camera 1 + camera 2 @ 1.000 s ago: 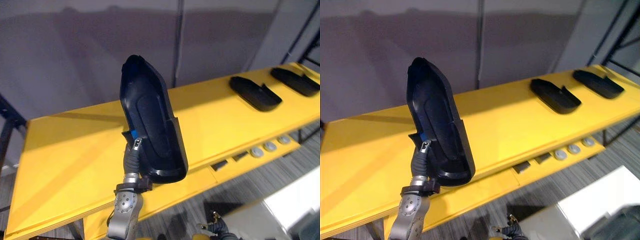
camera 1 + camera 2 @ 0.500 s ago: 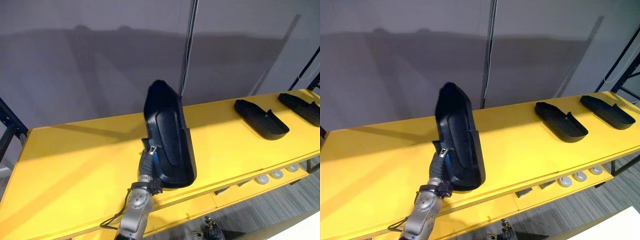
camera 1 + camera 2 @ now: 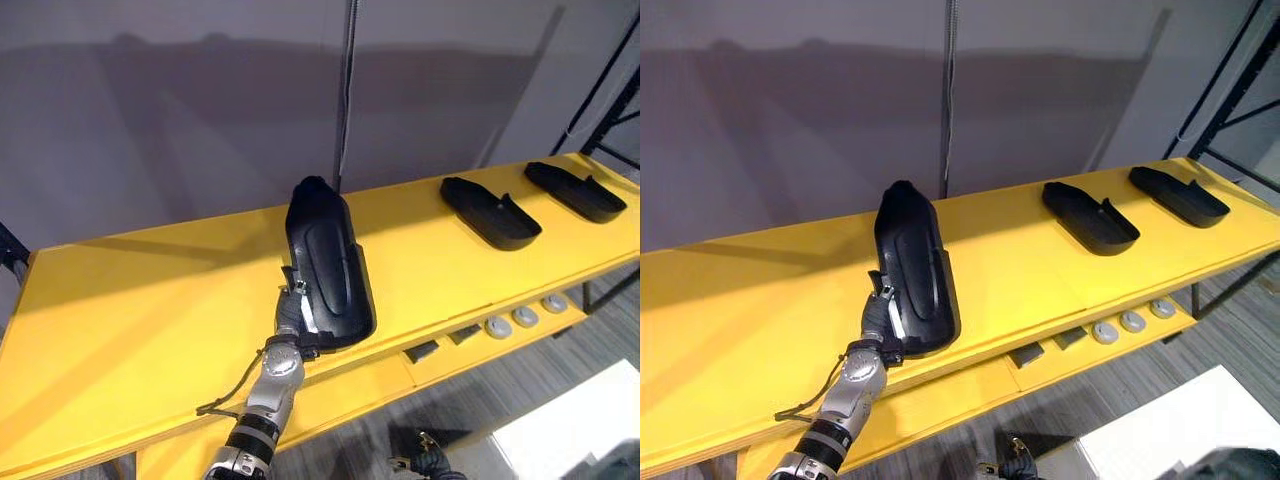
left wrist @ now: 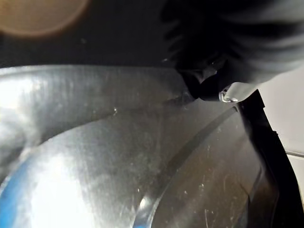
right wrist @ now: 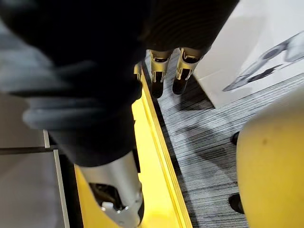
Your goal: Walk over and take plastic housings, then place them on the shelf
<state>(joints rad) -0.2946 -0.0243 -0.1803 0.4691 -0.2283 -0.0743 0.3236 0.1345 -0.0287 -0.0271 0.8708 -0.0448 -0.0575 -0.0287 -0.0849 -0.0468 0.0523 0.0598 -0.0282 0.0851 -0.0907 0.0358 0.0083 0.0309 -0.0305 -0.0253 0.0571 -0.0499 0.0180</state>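
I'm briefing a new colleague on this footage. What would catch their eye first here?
The big black housing, gripped by the left hand and tilted up over the bright yellow shelf. Next, a second housing and a third housing lie flat toward the shelf's right end. The right hand hangs open, low by the shelf's front edge.

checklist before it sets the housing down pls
1. Grip: left hand is closed on the tall black plastic housing, which stands near upright: ok.
2. Position: the housing is over the yellow shelf, its lower end close to the front edge: ok, but tight.
3. Contact with the shelf surface: cannot tell.
4. Landing spot: bare yellow surface behind and to the left of the housing: ok.
5. Clearance: two other black housings lie flat farther right, well apart: ok.
6. Right hand hangs low by the shelf front, fingers relaxed, holding nothing: ok.
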